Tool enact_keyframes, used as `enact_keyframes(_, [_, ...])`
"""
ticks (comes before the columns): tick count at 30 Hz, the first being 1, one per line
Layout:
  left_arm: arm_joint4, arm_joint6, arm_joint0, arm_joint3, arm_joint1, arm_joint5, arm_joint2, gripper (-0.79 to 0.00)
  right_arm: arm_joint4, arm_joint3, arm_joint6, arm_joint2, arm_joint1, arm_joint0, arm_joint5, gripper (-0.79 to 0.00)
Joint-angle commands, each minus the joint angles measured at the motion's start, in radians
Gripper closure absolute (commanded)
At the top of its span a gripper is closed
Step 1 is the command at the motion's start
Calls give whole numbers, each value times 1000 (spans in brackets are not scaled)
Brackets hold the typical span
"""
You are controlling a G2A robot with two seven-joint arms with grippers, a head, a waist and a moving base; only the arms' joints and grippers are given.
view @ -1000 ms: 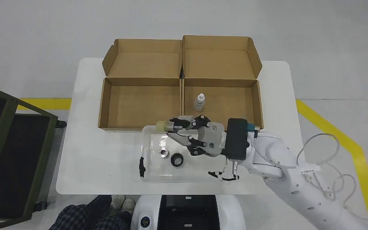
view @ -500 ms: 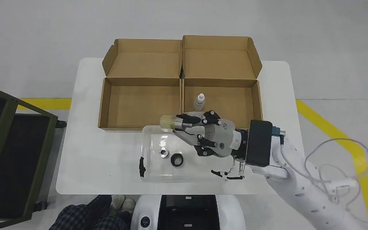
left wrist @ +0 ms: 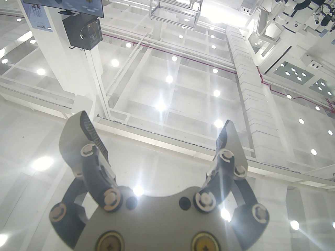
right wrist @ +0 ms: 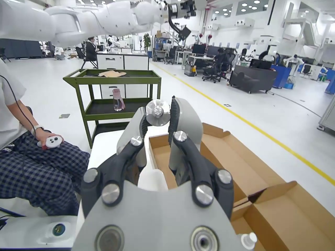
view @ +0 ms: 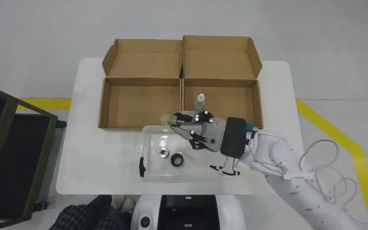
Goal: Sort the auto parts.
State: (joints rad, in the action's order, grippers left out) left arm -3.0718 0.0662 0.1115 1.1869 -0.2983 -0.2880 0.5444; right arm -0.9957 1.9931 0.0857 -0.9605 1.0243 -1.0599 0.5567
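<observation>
My table (view: pixel 86 144) carries a left box (view: pixel 141 106) and a right box (view: pixel 230 103) at upper centre, the right one holding a bottle (view: pixel 199 102). Just below them, a clear bin (view: pixel 152 169) holds a ring (view: pixel 177 160) and a small part (view: pixel 165 153). At centre frame, my right gripper (view: pixel 178 119) pinches a round metal part (right wrist: pixel 157 112) over the bin's far edge. My left gripper (left wrist: pixel 155 126) is spread wide, holding nothing.

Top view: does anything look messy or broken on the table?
No, nothing looks spilled or broken. The cardboard boxes sit neatly side by side, a small white bottle stands upright in the one on the robot's right, and two small parts lie in the clear tub. The right tool grips a silver part.
</observation>
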Motion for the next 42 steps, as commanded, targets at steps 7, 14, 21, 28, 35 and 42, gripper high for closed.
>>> enact_keyframes(7, [0,0,0,0,0,0,0,-785,9,-89,-72,-65,-1,-17,-45,0])
enact_keyframes(14, [0,0,0,0,0,0,0,-785,2,-143,-171,-155,-12,-49,-93,0])
enact_keyframes(21, [0,0,0,0,0,0,0,-785,-38,-163,-287,-223,-23,-90,-119,0])
enact_keyframes(28, [0,0,0,0,0,0,0,-785,-92,-206,-441,-205,-22,-55,-97,0])
enact_keyframes(35, [0,0,0,0,0,0,0,-785,-98,-335,-541,-136,-2,41,-106,0])
enact_keyframes(42, [0,0,0,0,0,0,0,-785,-46,-463,-564,-75,23,141,-72,0])
